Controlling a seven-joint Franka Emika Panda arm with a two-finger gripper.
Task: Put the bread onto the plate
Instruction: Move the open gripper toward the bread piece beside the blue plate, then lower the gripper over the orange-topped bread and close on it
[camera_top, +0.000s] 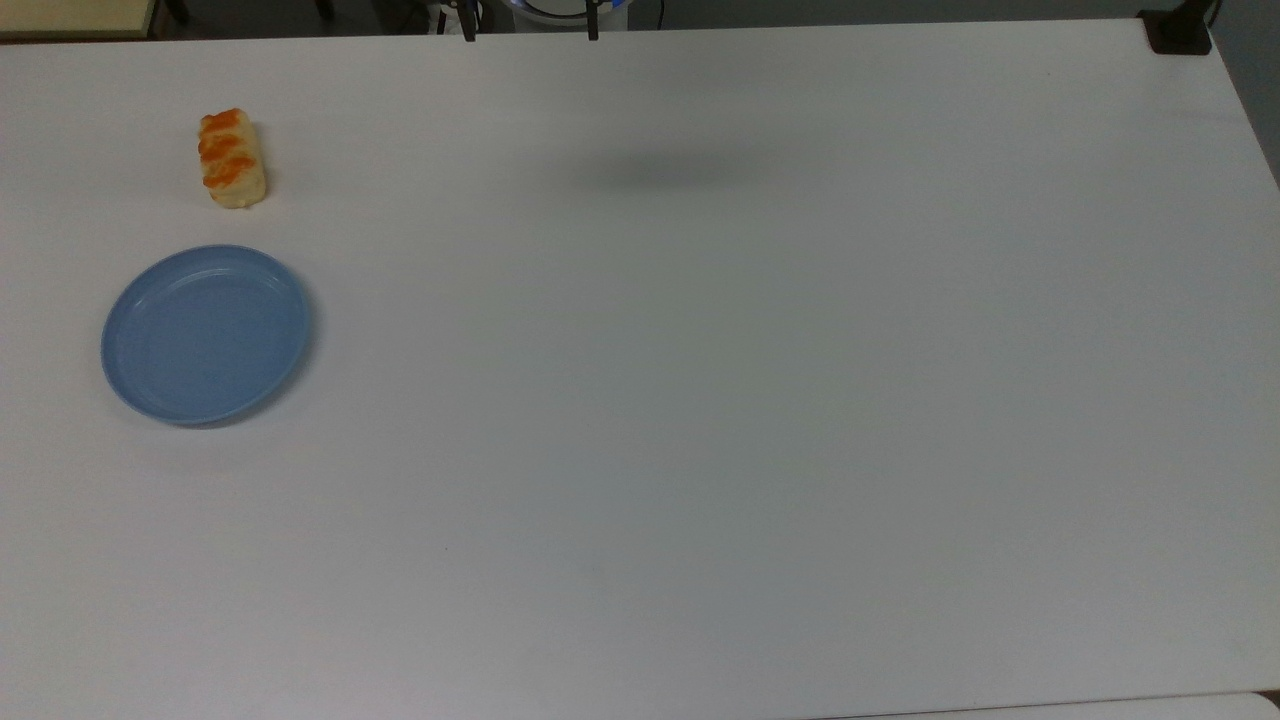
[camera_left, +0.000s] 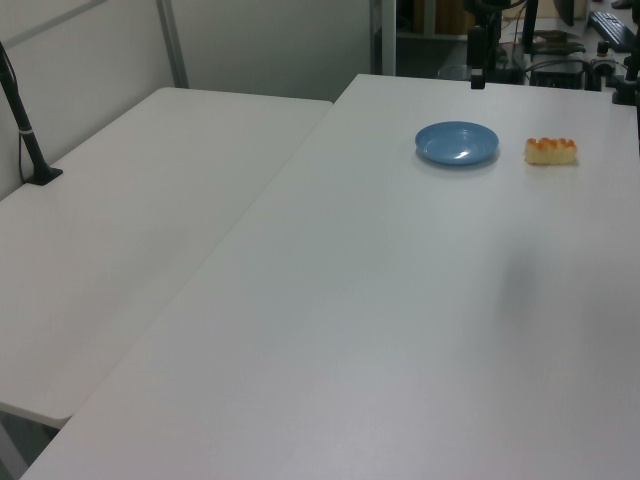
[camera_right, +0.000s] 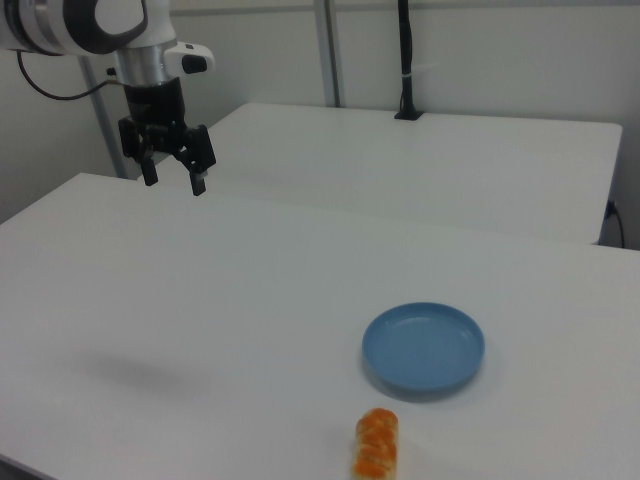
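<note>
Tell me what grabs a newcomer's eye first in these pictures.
The light-blue plate sits at the top view's left on the white table. The orange-striped bread lies just beyond it, apart from its rim. In the right view, the gripper hangs open above the table's far-left part, well away from both.

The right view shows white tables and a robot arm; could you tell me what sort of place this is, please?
Probably a robotics lab or test room: a robot arm with its gripper open hangs over a plain white table, a second table behind, and only the bread and the plate laid out.
</note>
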